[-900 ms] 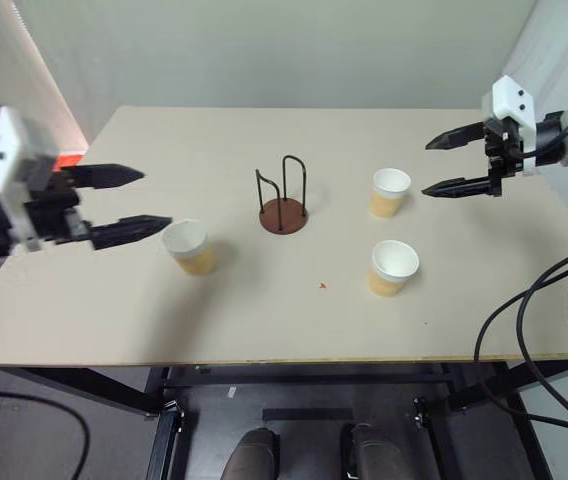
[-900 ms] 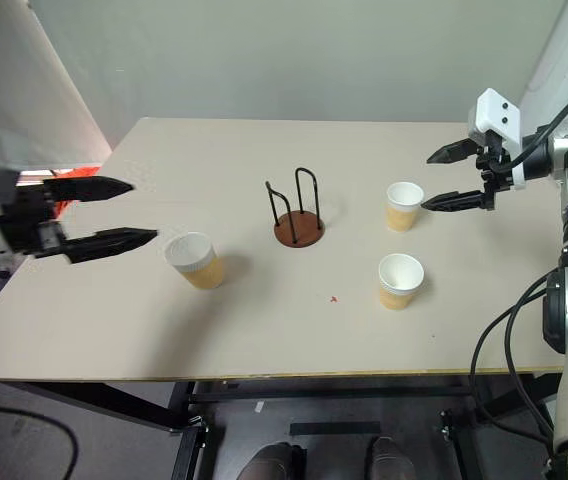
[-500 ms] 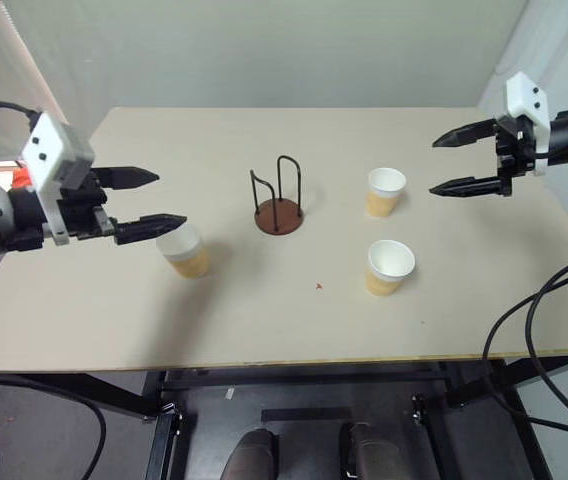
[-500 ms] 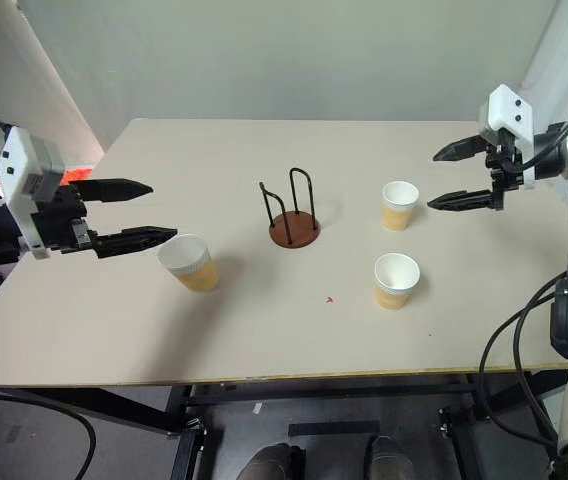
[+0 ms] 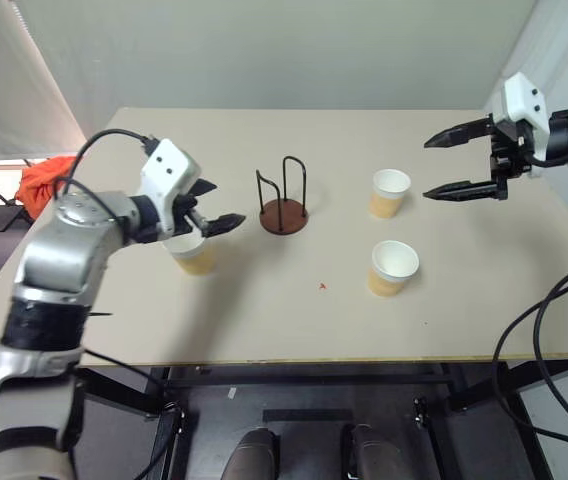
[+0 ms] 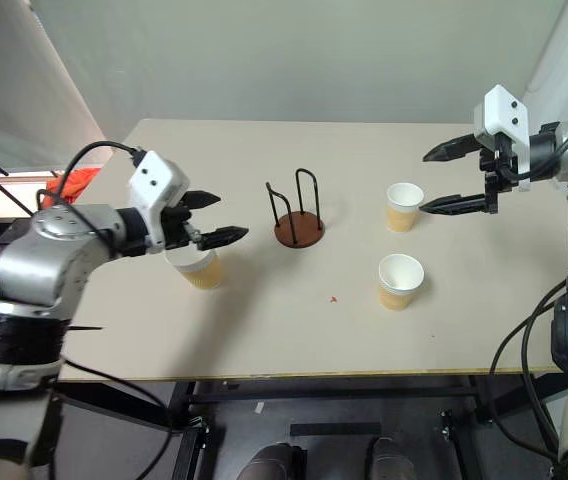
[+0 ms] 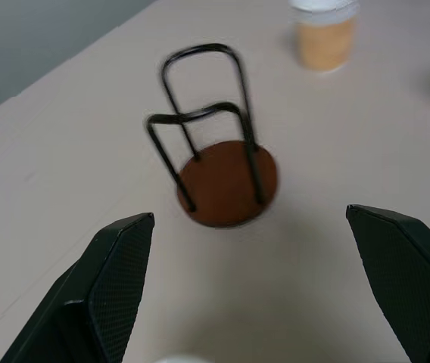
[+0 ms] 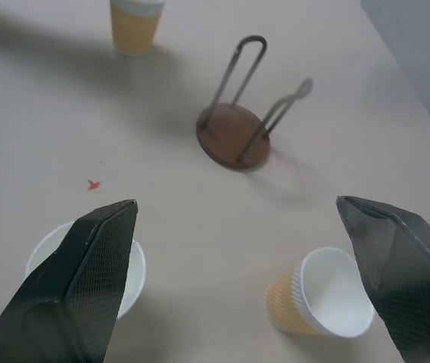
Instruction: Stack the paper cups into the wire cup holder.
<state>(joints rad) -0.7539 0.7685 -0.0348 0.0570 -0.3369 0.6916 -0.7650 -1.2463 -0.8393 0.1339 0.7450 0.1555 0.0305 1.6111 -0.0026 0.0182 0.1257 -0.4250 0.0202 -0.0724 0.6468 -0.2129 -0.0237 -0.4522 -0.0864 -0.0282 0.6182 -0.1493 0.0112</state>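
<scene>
The wire cup holder (image 5: pixel 282 211), a brown disc with two dark wire loops, stands mid-table and holds nothing. One paper cup (image 5: pixel 195 258) stands upright to its left. My left gripper (image 5: pixel 223 205) hovers open just above that cup, fingers pointing toward the holder (image 7: pixel 219 175). Two more paper cups stand upright to the right of the holder, a farther one (image 5: pixel 389 193) and a nearer one (image 5: pixel 393 267). My right gripper (image 5: pixel 428 168) hangs open in the air beside the farther cup (image 8: pixel 323 302), at its right, with nothing between its fingers.
The pale table (image 5: pixel 264 320) has bare room in front of the holder, with a tiny red speck (image 5: pixel 322 286) there. An orange-red cloth (image 5: pixel 42 183) lies off the table's left side. Black cables (image 5: pixel 524 330) hang at the right edge.
My left arm has swung in to the right, bringing its open gripper from the table's left edge to above the left cup. The right gripper has stayed in place.
</scene>
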